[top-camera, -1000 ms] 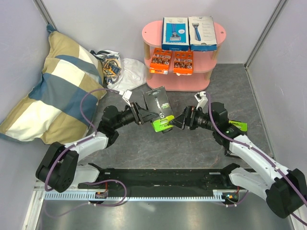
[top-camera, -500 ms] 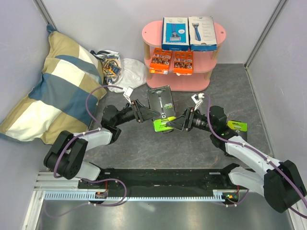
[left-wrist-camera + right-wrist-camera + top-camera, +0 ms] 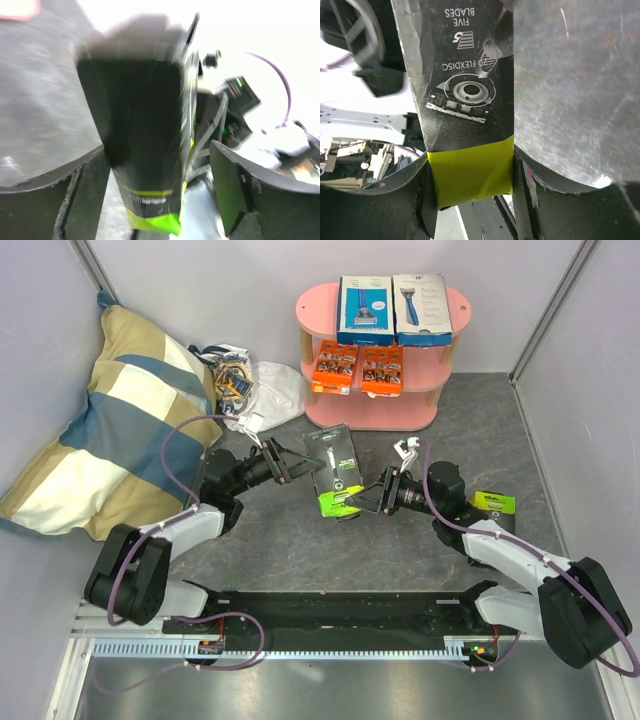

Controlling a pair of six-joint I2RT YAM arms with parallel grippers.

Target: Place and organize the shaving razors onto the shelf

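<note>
Lengthwise toward the shelf (image 3: pixel 315 306), lime-green-and-black box (image 3: pixel 335 465) sits clamped in right gripper (image 3: pixel 362 502); left gripper (image 3: pixel 292 464) gapes

White-shelled arms (image 3: pixel 185 529) with black joints, looping purple cables (image 3: pixel 166 452), matte-black left gripper (image 3: pixel 298 466) and right gripper (image 3: pixel 360 502).

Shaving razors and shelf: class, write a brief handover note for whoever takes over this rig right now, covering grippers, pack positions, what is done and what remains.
Right gripper: shut on the lime end of the lime-and-black box, held in front of the shelf.
Left gripper: open, fingers either side of that box, not clamping.
Done: blue box and white box on the top tier; two orange cards on the middle tier.
Left: shelve the held box, then the dark pack lying on the table, apart from the shelf.
</note>
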